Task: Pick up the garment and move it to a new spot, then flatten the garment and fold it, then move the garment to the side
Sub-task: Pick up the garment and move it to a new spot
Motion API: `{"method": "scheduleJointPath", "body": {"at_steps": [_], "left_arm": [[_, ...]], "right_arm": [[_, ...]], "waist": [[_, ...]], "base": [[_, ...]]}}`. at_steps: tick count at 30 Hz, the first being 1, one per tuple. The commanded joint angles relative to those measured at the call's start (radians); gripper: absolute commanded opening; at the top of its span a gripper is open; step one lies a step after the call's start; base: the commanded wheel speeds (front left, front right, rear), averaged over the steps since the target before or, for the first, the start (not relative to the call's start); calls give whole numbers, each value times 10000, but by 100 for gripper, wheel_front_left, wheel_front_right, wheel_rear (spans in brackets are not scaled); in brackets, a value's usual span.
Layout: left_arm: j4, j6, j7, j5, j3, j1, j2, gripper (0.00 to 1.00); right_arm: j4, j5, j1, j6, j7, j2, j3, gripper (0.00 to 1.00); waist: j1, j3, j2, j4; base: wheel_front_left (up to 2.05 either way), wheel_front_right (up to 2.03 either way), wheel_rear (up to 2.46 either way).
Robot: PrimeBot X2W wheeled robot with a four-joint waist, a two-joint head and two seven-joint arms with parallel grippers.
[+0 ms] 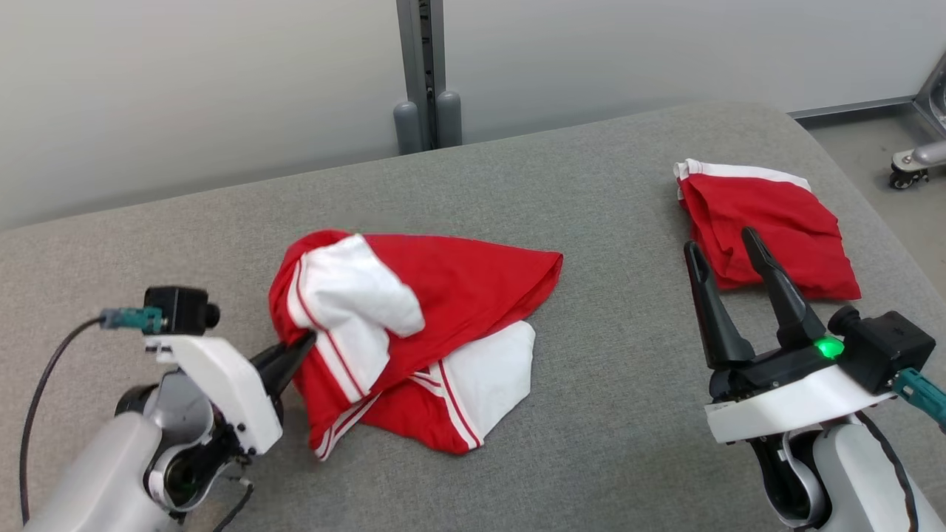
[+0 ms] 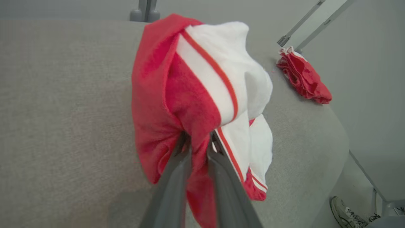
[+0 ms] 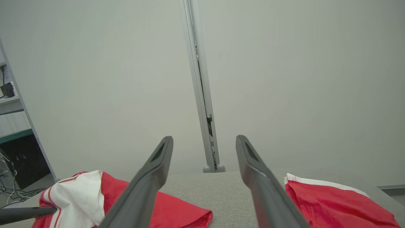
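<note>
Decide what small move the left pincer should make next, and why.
Probably open and let go: the left pincer is shut on the edge of the crumpled garment, the rest lying bunched on the grey surface; the right pincer stands open, holding nothing.

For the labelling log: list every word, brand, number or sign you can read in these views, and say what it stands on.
No text can be read anywhere.
On the garment: red cloth with white panels and stripes, no print.
On the folded garment: no print.
On the shoe: markings too blurred to read.
On the shelf: things too small to read.
The green light: a plain lamp, no lettering.
</note>
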Motion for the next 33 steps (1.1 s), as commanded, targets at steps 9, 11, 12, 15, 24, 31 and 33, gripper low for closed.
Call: {"method": "scheduleJointPath", "body": {"at_steps": [9,11,12,15,24,31,33], "left_arm": [[2018,-208,-2039,473,-246,315,-181,100],[1981,-198,-2556,777,-407,258,-147,100],[1919,-202,-2820,944,-478,237,-117,100],[1634,-163,-3619,1395,-487,210,28,100],[-186,1418,-5703,2520,134,982,528,100],[-2560,2877,-6223,3615,1925,3048,142,100],[-3099,3120,-6219,4207,2433,3660,-177,100]], "right_arm": [[146,-2,109,2,-48,-194,-68,100],[176,-28,185,2,-48,-207,-82,100],[194,-36,198,2,-48,-221,-78,100],[217,-50,268,2,-48,-254,-90,100],[258,-456,659,2,-48,-118,-548,100],[298,-583,905,2,-48,1,-764,100],[325,-554,992,2,-48,20,-817,100]], "waist": [[0,-28,0,283],[0,-42,0,405],[0,-50,0,468],[0,-83,0,670],[0,-194,0,1233],[0,-213,0,1448],[0,-226,0,1471]], "base": [[0,0,0],[0,0,0],[0,0,0],[0,0,0],[0,0,0],[0,0,0],[0,0,0]]}}
